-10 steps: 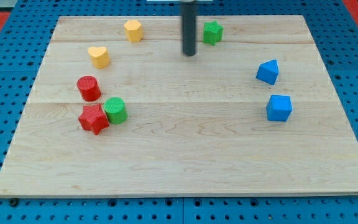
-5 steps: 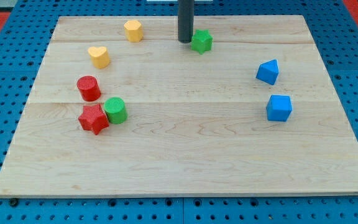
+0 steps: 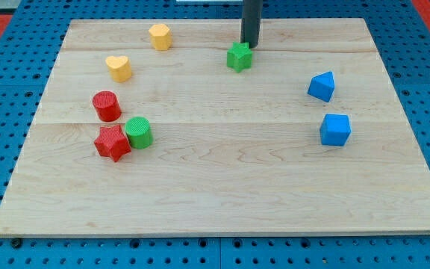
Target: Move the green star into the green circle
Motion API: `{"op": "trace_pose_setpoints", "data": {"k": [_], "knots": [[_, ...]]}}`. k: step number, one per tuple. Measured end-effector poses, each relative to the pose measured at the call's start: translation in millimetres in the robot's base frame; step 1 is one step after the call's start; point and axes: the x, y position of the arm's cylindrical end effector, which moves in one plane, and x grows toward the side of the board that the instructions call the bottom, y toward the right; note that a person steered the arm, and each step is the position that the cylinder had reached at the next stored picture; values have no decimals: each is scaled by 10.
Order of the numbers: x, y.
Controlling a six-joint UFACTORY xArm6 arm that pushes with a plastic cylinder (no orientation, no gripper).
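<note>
The green star lies near the top middle of the wooden board. My tip stands just above and to the right of it, touching or nearly touching its upper right edge. The green circle is a round green block at the left, pressed against the red star on its left. The star and the circle are far apart.
A red cylinder stands above the red star. A yellow heart and a yellow hexagon are at the upper left. Two blue blocks sit at the right.
My tip moved up, then across to the right, ending above the star. The green star slid down and to the left from its spot near the top edge.
</note>
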Motion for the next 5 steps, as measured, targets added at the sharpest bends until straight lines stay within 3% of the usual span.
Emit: {"op": "trace_pose_setpoints", "data": {"k": [1, 3, 5], "knots": [[364, -423], [957, -459], [1590, -1178]]}}
